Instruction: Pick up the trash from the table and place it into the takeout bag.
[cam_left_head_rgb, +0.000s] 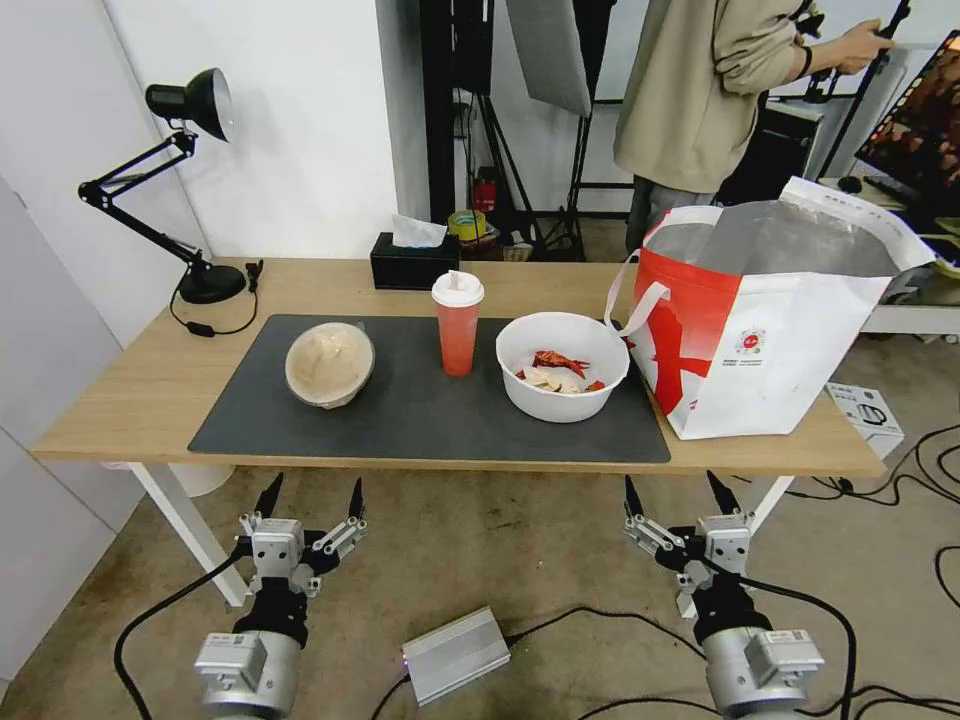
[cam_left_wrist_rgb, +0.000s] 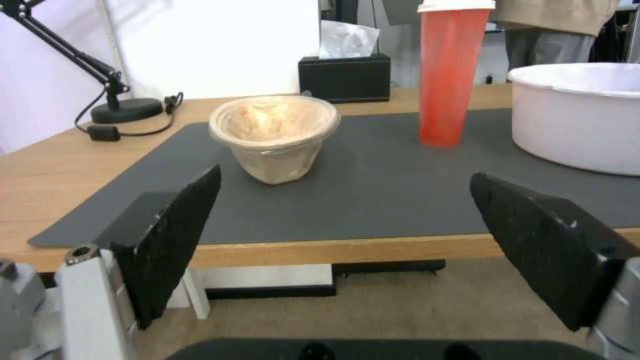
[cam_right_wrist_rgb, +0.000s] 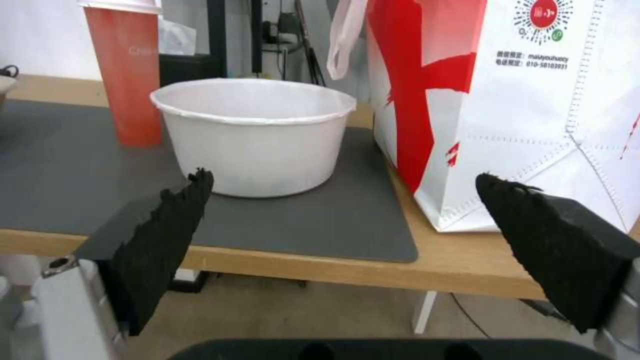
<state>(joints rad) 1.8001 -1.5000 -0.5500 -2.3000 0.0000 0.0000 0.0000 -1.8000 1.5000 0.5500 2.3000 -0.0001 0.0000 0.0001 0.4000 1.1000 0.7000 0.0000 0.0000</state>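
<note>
Start of task: on the long light-wood worktop (cam_left_head_rgb: 150, 390), the round beige lidded bowl (cam_left_head_rgb: 329, 363), tall red lidded cup (cam_left_head_rgb: 457, 324) and wide white scrap bowl (cam_left_head_rgb: 561, 366) sit left of the white-and-red takeout bag (cam_left_head_rgb: 770, 320). Left pincer (cam_left_head_rgb: 310, 497) and right pincer (cam_left_head_rgb: 683, 492) — wide open, empty — hang before the worktop's edge. Risk: the tall cup tipping if nudged.

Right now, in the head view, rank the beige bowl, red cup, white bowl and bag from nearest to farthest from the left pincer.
1. Beige bowl, on the mat straight ahead of the left pincer.
2. Red cup, mid-mat, toward the robot's right.
3. White bowl, farther right on the mat.
4. Bag, at the table's right end.
</note>
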